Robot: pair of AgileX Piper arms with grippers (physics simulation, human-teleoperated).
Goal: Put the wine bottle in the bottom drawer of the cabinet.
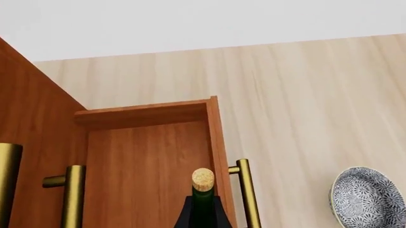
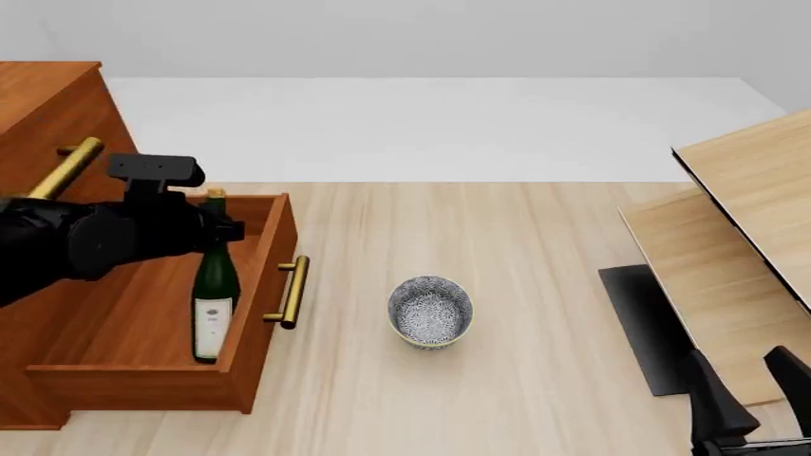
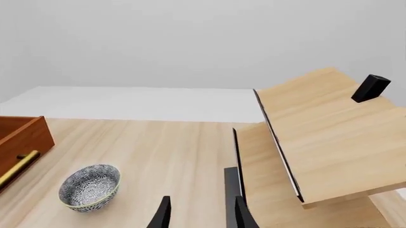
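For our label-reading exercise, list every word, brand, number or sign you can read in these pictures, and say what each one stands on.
No text can be read in any view.
White label on the wine bottle: faint marks only, too small and blurred to read.
Bowl: a speckled pattern, no writing.
Bottom drawer, its brass handle and the table: no marks.
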